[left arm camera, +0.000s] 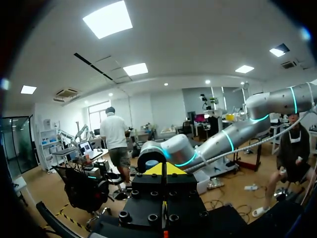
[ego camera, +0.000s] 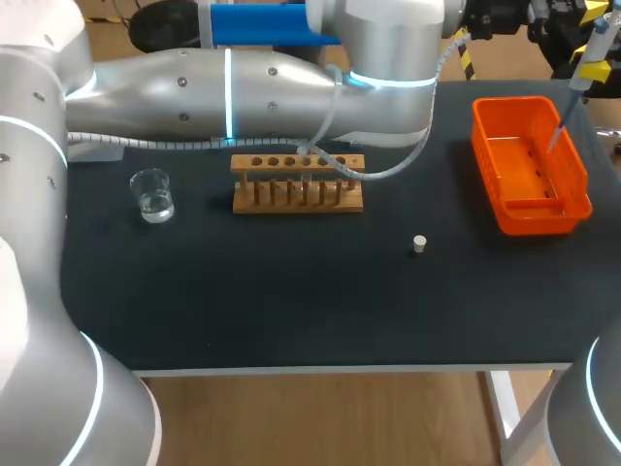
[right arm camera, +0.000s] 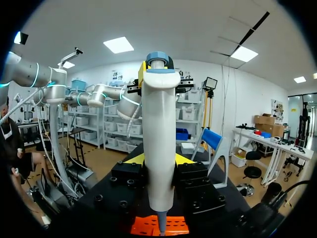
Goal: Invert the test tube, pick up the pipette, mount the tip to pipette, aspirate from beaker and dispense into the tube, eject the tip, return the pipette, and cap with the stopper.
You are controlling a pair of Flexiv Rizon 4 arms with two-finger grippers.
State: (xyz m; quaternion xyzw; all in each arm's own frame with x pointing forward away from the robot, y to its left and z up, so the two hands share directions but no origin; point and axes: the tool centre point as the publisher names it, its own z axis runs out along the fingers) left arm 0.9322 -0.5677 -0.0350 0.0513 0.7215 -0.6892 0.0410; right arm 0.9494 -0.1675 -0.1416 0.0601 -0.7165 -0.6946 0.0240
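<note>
Right wrist view: right tool [right arm camera: 162, 159] grips pipette [right arm camera: 159, 114]; orange bin [right arm camera: 143, 227] ahead.

table [ego camera: 291, 311]: black top, pale front edge, lay under the right gripper [ego camera: 594, 66] | table leg [ego camera: 503, 408]: was white

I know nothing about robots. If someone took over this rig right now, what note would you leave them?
Left pincer: shut, empty, pointing into the room.
Right pincer: shut on the pipette, over the orange bin.
Beaker, rack and stopper stand on the table.
Done: pipette picked up; tip seems on.
Left: probably eject tip, return pipette, fit stopper.
</note>
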